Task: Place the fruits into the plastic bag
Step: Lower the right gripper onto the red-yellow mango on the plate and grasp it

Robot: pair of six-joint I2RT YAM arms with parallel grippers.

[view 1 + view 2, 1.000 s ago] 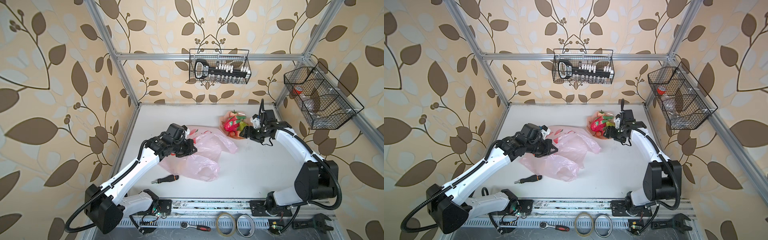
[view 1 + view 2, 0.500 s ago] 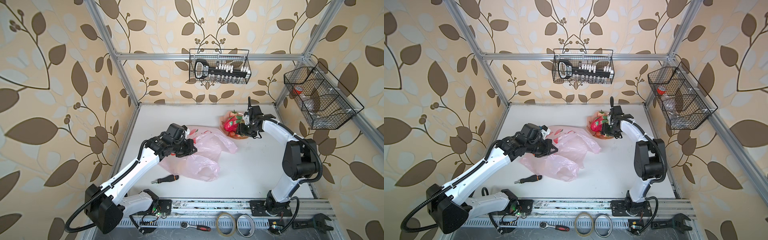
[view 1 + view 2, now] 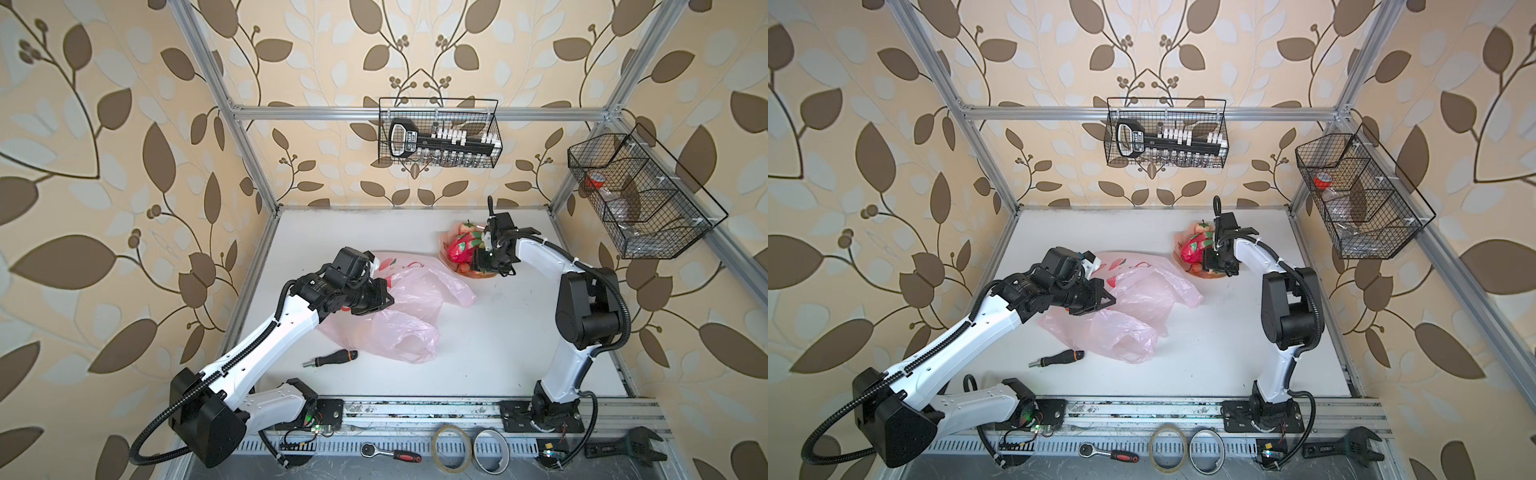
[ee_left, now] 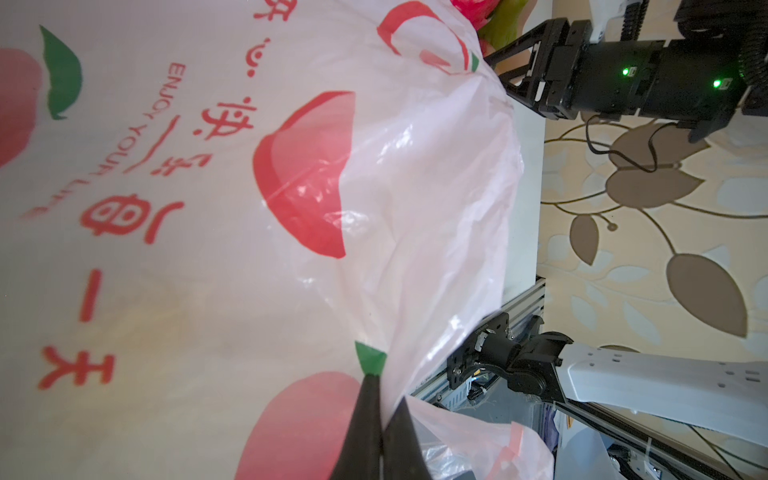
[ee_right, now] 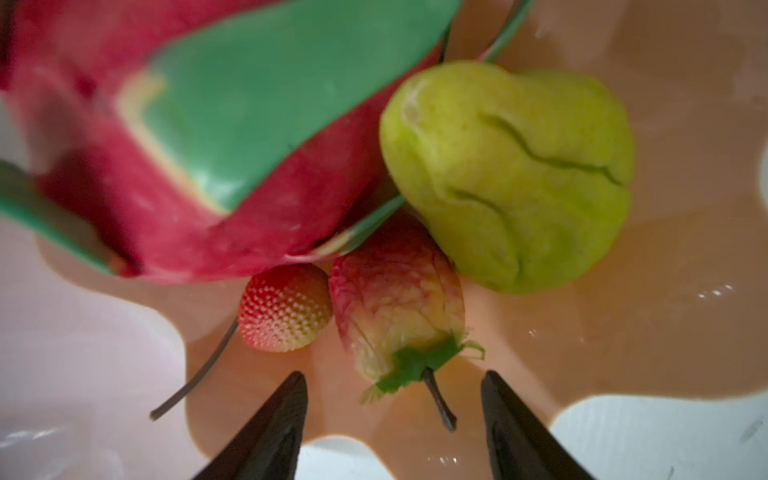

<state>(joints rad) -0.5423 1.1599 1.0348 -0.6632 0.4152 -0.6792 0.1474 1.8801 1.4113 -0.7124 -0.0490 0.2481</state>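
Observation:
The pale-pink plastic bag (image 3: 415, 299) (image 3: 1138, 303) lies crumpled mid-table. My left gripper (image 4: 382, 384) (image 3: 385, 300) is shut on a fold of the bag's film, holding it up. The fruits sit on a peach scalloped plate (image 5: 623, 332) (image 3: 447, 240) at the back right: a pink-red dragon fruit (image 5: 208, 145) (image 3: 459, 249) (image 3: 1192, 248), a green pear (image 5: 511, 174) and two strawberries (image 5: 284, 307) (image 5: 395, 299). My right gripper (image 5: 392, 380) (image 3: 478, 267) hangs open just over the plate. The paler strawberry's stem lies between its fingertips, untouched.
A screwdriver (image 3: 332, 358) lies in front of the bag. Wire baskets hang on the back wall (image 3: 438, 133) and the right wall (image 3: 636, 195). A ratchet (image 3: 390, 454) and tape rolls (image 3: 451, 454) lie past the front rail. Aluminium frame posts stand at the table's corners.
My right arm folded in and carried its gripper from beside the plate to over the fruits, with its jaws narrowing slightly. The left arm and bag stayed put.

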